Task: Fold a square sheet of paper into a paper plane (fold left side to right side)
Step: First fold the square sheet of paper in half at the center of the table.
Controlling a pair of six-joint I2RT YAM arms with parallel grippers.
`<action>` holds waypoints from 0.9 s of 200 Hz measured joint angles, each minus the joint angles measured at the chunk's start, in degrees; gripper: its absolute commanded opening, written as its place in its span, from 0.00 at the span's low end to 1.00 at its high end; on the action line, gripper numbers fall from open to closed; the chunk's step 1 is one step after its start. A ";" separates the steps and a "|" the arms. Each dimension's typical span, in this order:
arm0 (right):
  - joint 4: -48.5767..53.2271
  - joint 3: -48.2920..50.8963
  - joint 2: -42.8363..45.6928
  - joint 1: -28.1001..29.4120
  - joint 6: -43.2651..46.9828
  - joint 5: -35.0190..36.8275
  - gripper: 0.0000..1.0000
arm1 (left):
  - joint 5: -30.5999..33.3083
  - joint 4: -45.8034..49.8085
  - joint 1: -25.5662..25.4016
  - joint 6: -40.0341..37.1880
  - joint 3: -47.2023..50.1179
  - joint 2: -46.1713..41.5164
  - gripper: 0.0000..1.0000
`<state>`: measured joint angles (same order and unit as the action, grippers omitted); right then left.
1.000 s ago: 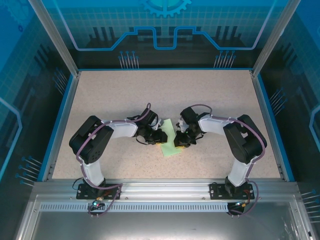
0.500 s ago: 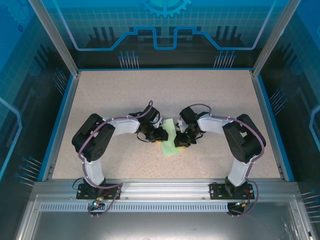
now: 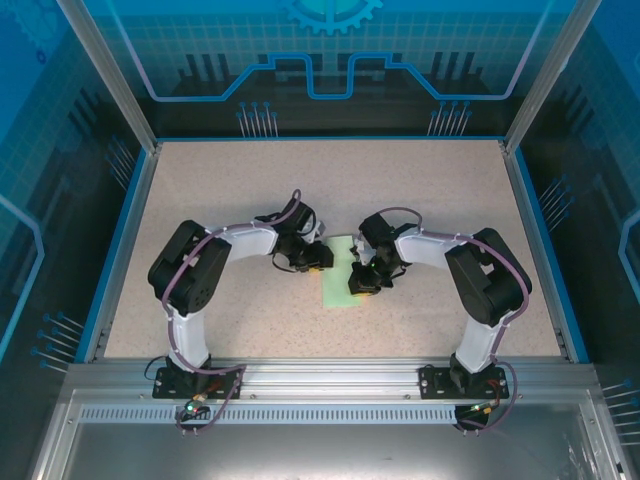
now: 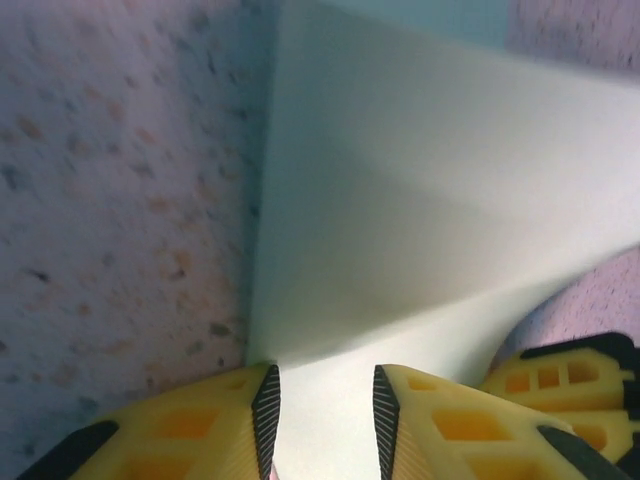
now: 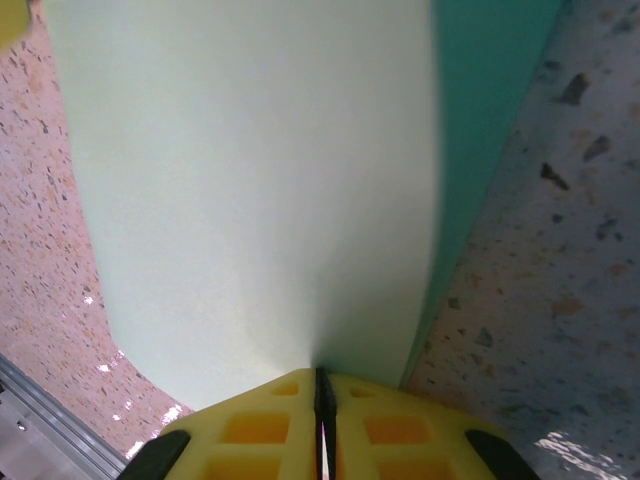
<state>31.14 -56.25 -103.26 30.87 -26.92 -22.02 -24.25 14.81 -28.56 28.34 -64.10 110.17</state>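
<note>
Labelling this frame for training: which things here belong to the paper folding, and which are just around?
Job: square sheet of paper; left gripper, open at its edge; right gripper, shut on it.
Just around: speckled table; blue enclosure walls; metal rail.

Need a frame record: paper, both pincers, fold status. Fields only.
sheet: square sheet of paper, pale green, on the table between the two arms
left pincer: open, fingers apart at the sheet's left edge, paper showing in the gap, nothing clamped
right pincer: shut on the sheet's edge, paper bowing away from it
layers: right wrist view shows a light upper layer over a darker one beside it
fold status: looks partway, upper layer not pressed flat
</note>
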 measured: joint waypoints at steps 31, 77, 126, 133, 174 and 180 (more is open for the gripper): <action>0.09 0.00 0.02 0.00 0.07 0.13 0.11 | 0.48 -0.09 1.66 0.02 -2.05 1.55 0.35; 0.09 0.00 0.07 0.00 0.04 0.13 0.11 | 0.50 -0.74 2.91 0.07 -2.51 1.62 0.33; 0.09 -0.02 0.07 0.00 0.04 0.15 0.11 | -1.75 -6.10 2.95 1.22 3.89 -6.71 0.24; 0.11 -0.02 0.07 0.00 0.04 0.15 0.11 | -2.69 -7.45 2.95 1.75 4.44 -7.13 0.24; 0.11 -0.02 0.07 0.00 0.04 0.15 0.11 | -6.29 -12.87 2.69 3.74 5.49 -4.81 0.22; 0.11 -0.02 0.07 0.00 0.04 0.15 0.11 | -6.64 -13.11 2.56 3.96 5.40 -4.07 0.22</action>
<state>31.24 -56.27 -103.20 30.87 -26.87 -21.87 -30.89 1.69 -26.00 32.29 -58.70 106.10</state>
